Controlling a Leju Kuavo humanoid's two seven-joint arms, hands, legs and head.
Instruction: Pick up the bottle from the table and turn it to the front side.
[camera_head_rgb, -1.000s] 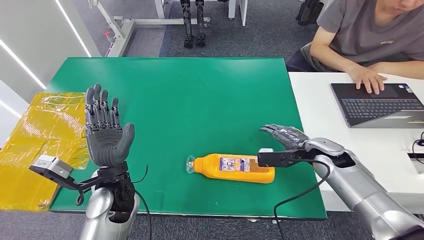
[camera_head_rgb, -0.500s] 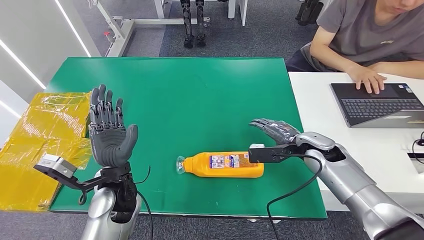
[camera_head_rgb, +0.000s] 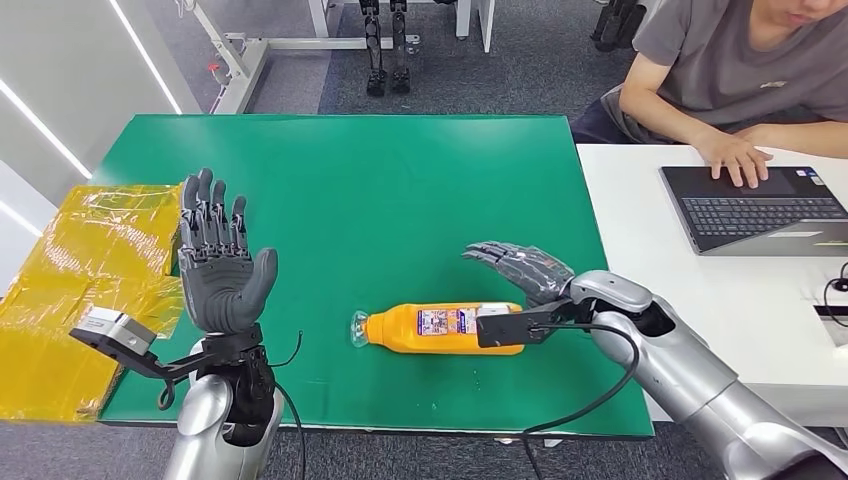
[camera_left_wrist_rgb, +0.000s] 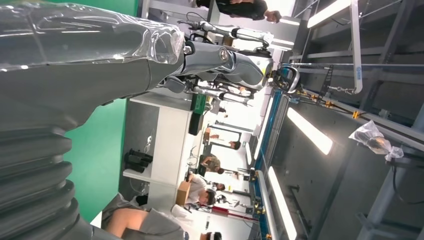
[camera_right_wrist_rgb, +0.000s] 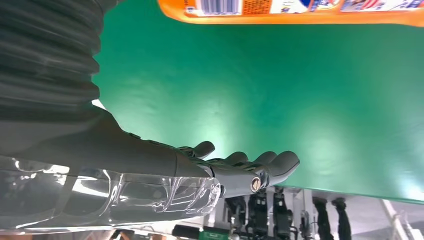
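An orange bottle (camera_head_rgb: 430, 328) with a printed label lies on its side on the green table (camera_head_rgb: 400, 190), clear cap toward the left. My right hand (camera_head_rgb: 518, 268) hovers open just beyond the bottle's base end, fingers spread and holding nothing. The black wrist unit hides part of the base. In the right wrist view the bottle (camera_right_wrist_rgb: 300, 9) lies across a strip of bare green from the hand's extended fingers (camera_right_wrist_rgb: 245, 167). My left hand (camera_head_rgb: 218, 265) is raised upright near the table's front left, palm open and holding nothing; it shows as grey (camera_left_wrist_rgb: 75, 60) in the left wrist view.
A yellow plastic sheet (camera_head_rgb: 80, 270) lies on the table's left side. A white table (camera_head_rgb: 640, 220) adjoins on the right, carrying a laptop (camera_head_rgb: 760, 208). A seated person (camera_head_rgb: 740, 60) has a hand on it. Robot legs stand beyond the far edge.
My right hand has swept left along the table, and the bottle has slid left with it. The left hand has barely shifted.
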